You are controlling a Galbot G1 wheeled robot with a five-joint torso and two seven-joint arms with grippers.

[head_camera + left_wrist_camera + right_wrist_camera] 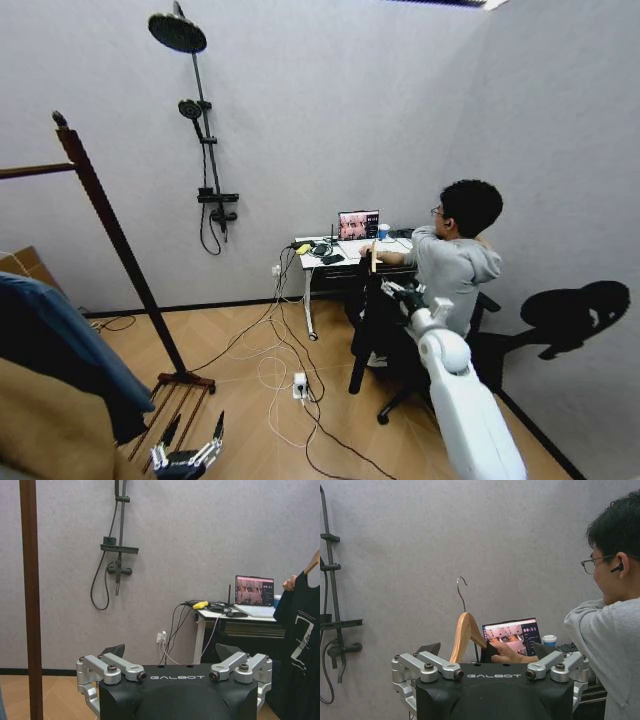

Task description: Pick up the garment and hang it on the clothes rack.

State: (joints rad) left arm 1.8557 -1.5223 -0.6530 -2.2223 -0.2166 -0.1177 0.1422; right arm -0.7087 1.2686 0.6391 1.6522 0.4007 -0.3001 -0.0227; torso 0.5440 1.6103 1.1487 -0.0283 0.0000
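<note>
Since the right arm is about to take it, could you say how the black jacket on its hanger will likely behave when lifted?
The black jacket hangs limp, so it will probably sway. Its wooden hanger looks rigid, a firm hold. The thin metal hook may pivot.

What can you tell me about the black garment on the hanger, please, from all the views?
The garment is black and hangs upright from a light wooden hanger with a thin metal hook pointing up. The left wrist view shows a pale printed mark on its front. A seated person's hand holds it at the hanger's shoulder, in front of a small desk with a laptop. The right gripper is right beside it, fingers open on either side of the hanger in the right wrist view, not clamped.
</note>
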